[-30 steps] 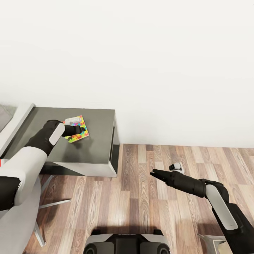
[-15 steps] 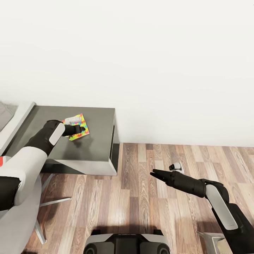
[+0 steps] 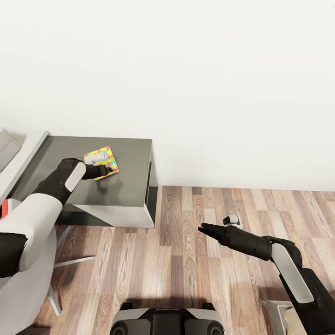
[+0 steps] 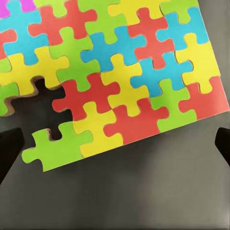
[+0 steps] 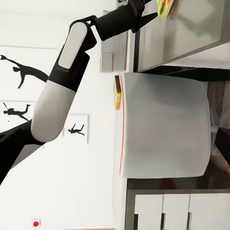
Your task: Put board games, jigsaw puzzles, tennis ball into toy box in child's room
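Note:
A jigsaw puzzle (image 3: pixel 100 157) of yellow, green, red and blue pieces lies flat on the dark grey table (image 3: pixel 130 186). My left gripper (image 3: pixel 106 170) hovers just at its near edge, open. In the left wrist view the jigsaw puzzle (image 4: pixel 115 72) shows close up with a piece gone near its lower left, and the two fingertips (image 4: pixel 9 151) stand wide apart over the bare table top (image 4: pixel 143 191), holding nothing. My right gripper (image 3: pixel 201 228) hangs low over the wood floor to the right of the table, open and empty.
A small white and black part of my own wrist shows beside the right gripper. A pale slanted panel (image 3: pixel 25 156) joins the table's left side, with a grey flared corner (image 3: pixel 5 143) at the picture's edge. A chair base (image 3: pixel 60 274) stands under the left arm.
The view has shifted a little. The puzzle lies where it did on the table; the left fingers, which covered it before, sit at its near edge. The right arm is unchanged.

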